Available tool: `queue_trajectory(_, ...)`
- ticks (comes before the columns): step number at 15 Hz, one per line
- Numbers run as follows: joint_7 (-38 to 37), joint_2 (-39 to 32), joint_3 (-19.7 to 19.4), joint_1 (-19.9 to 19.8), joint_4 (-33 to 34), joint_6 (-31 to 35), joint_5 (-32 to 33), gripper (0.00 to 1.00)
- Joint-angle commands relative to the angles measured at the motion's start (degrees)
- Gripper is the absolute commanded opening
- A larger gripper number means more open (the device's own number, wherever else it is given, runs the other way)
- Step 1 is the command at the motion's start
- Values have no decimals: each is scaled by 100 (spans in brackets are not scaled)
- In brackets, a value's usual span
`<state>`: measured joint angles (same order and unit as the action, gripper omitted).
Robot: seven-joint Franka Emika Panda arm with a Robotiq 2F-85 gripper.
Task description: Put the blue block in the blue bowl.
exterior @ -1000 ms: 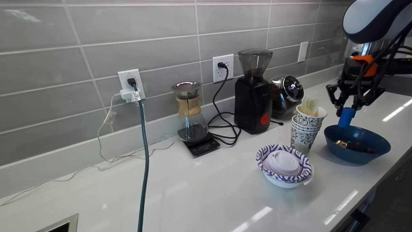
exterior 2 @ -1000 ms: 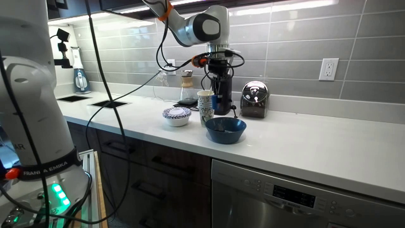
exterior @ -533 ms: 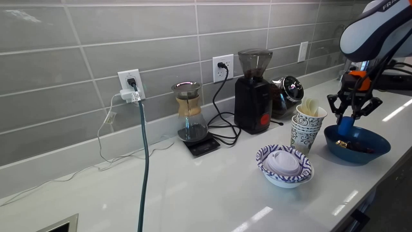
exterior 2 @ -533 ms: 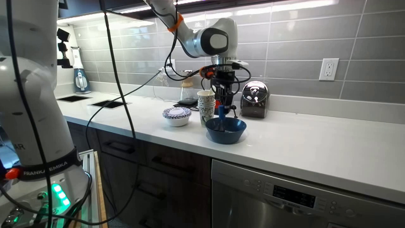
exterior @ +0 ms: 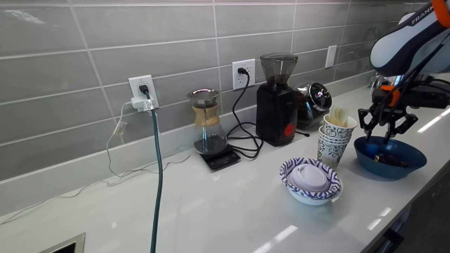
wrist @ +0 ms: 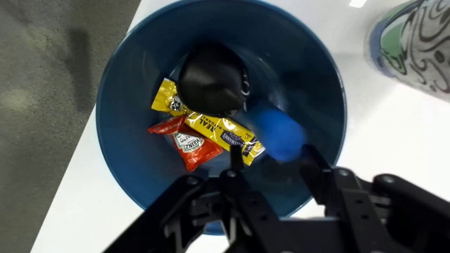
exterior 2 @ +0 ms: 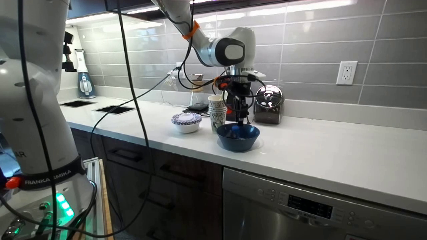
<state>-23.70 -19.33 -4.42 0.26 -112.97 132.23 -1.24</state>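
Note:
The glossy dark blue bowl (exterior: 390,170) stands on the counter near its front edge; it also shows in an exterior view (exterior 2: 238,143) and the wrist view (wrist: 123,147). My gripper (exterior: 377,139) is over the bowl with its fingertips near rim level. In the wrist view the gripper (wrist: 272,151) stands open, its fingers spread apart. The blue block (wrist: 281,135) is inside the bowl, blurred, close to the right finger and not clasped. In an exterior view the block (exterior: 371,149) shows against the bowl's far inner wall.
The bowl holds a yellow packet (wrist: 221,131), a red packet (wrist: 197,146) and a black item (wrist: 211,80). Patterned cups (exterior: 332,144) stand close beside the bowl. A patterned bowl with lids (exterior: 309,179), a black grinder (exterior: 276,112) and a jar (exterior: 313,102) are nearby.
My gripper has come down over the bowl with the block, then opened. The block has left the fingers and is lower, inside the bowl.

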Motion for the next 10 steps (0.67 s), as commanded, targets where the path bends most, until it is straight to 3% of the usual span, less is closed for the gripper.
queue_trajectory(1,172,97,33,-110,98,-189,-395,79)
queue_trajectory(4,332,395,-21,-201,-28,-262,-432,98)
queue_trajectory(7,778,914,-57,-386,-273,-474,-461,100)
queue_trajectory(10,2033,1505,-46,-623,-625,-793,-535,100)
